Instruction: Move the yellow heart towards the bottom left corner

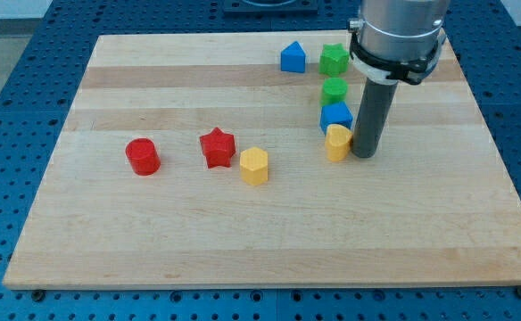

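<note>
The yellow heart (337,142) lies right of the board's middle. My tip (365,154) stands just to its right, touching or nearly touching it. A blue block (336,116) sits right above the heart, against it. A green block (334,90) is above that. A yellow hexagon (254,166) lies to the heart's left, near the board's middle.
A red star (217,147) and a red cylinder (142,156) lie left of the hexagon. A blue triangular block (293,58) and a green star-like block (334,59) sit near the top edge. The wooden board (153,241) rests on a blue perforated table.
</note>
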